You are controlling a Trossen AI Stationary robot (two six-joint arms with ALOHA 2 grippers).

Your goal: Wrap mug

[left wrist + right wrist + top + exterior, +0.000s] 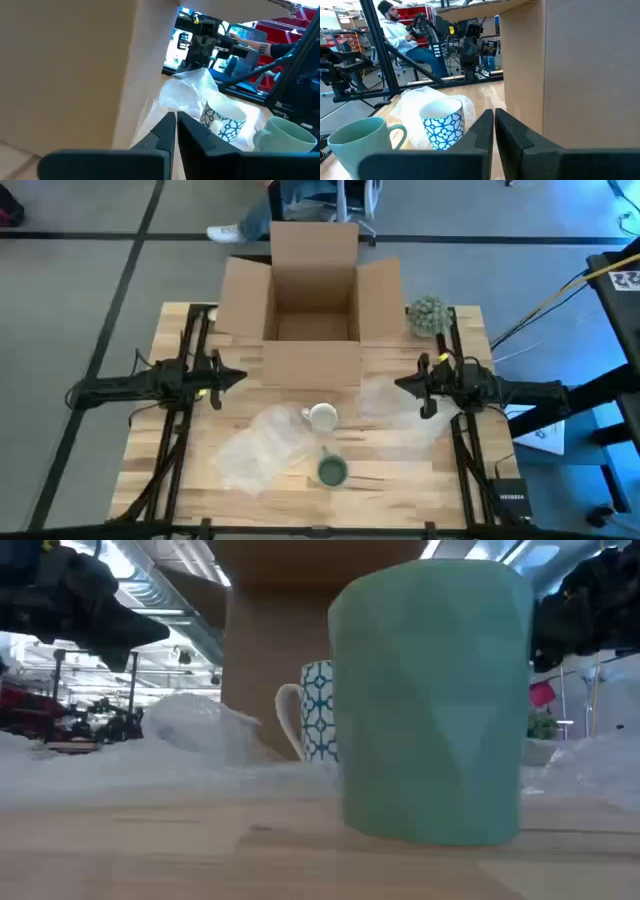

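So far nothing is wrapped: both mugs, patterned (322, 417) and green (332, 471), stand bare beside the wrap (262, 448), while left gripper (236, 376) and right gripper (403, 383) hover apart, fingers pressed together.

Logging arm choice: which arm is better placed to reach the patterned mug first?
Probably right: the right gripper sits slightly nearer the patterned mug than the left gripper; both grippers are shut, holding nothing.

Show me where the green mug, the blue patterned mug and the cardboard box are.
green mug (332, 471), high view, on its open top.
blue patterned mug (442, 124), right wrist view, on its patterned side.
cardboard box (311, 363), high view, on its front wall.
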